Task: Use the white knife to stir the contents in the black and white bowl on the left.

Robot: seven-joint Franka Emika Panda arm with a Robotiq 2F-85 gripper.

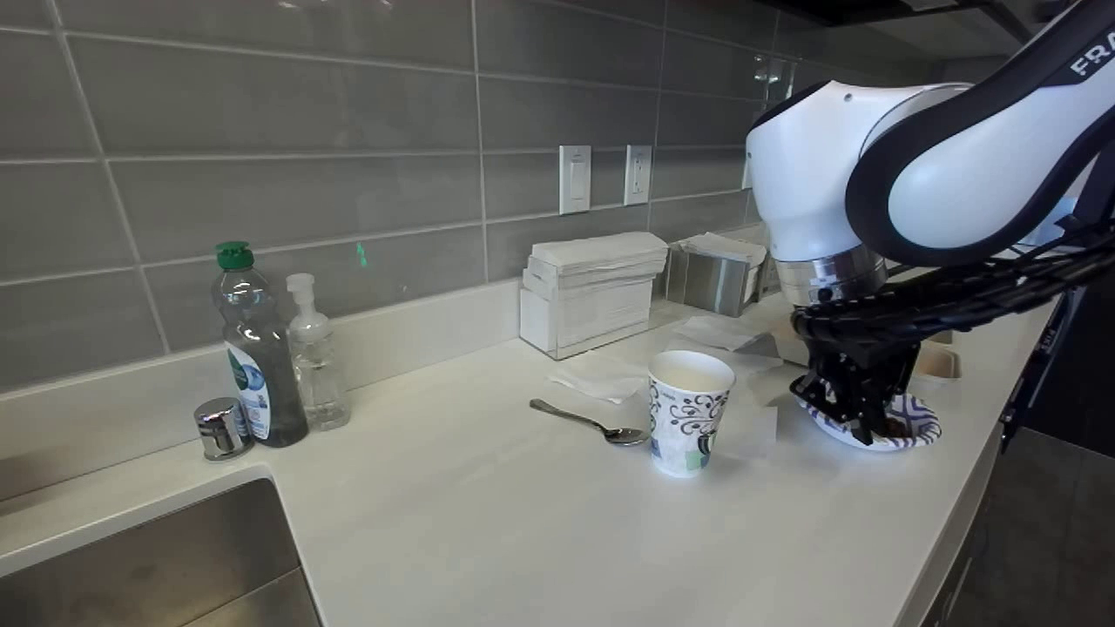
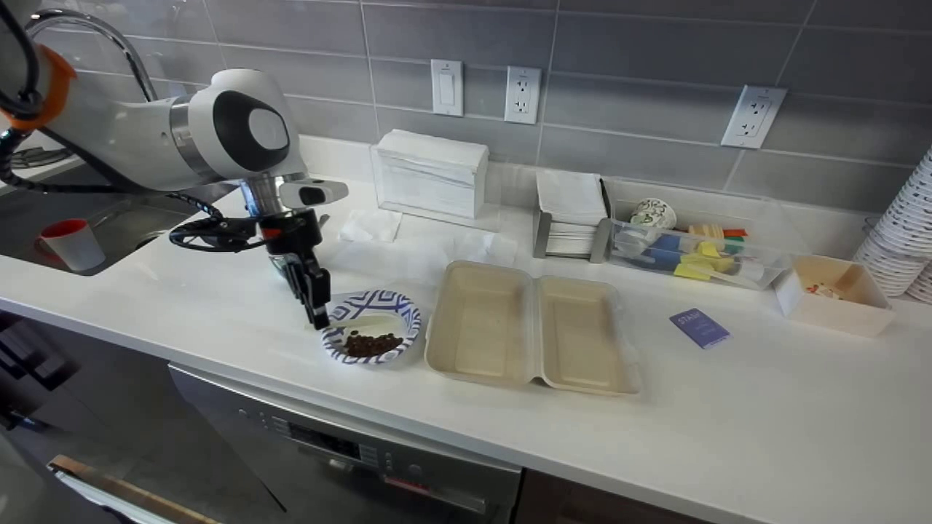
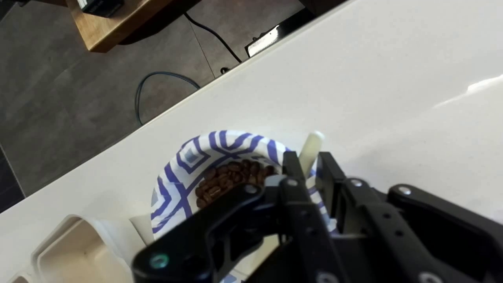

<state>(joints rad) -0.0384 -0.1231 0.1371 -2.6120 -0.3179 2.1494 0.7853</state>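
Two black fingers (image 3: 292,167) in the wrist view flank the white knife (image 3: 310,151), whose end juts past them toward one o'clock; whether the gripper (image 3: 309,162) bites, I cannot tell. To take hold well, I would square the jaws to the knife and firm the grip before any lift, then stir low and slow: the bowl (image 3: 169,196) looks light and could slide. Its brown beans (image 3: 224,181) lie at the fingers' nine o'clock.

In an exterior view the bowl rests on a white counter (image 2: 728,415), a hinged box (image 2: 480,320) at three o'clock.

In an exterior view a paper cup (image 1: 688,427) stands at the bowl's nine; grey tiles (image 1: 305,109) run along twelve.
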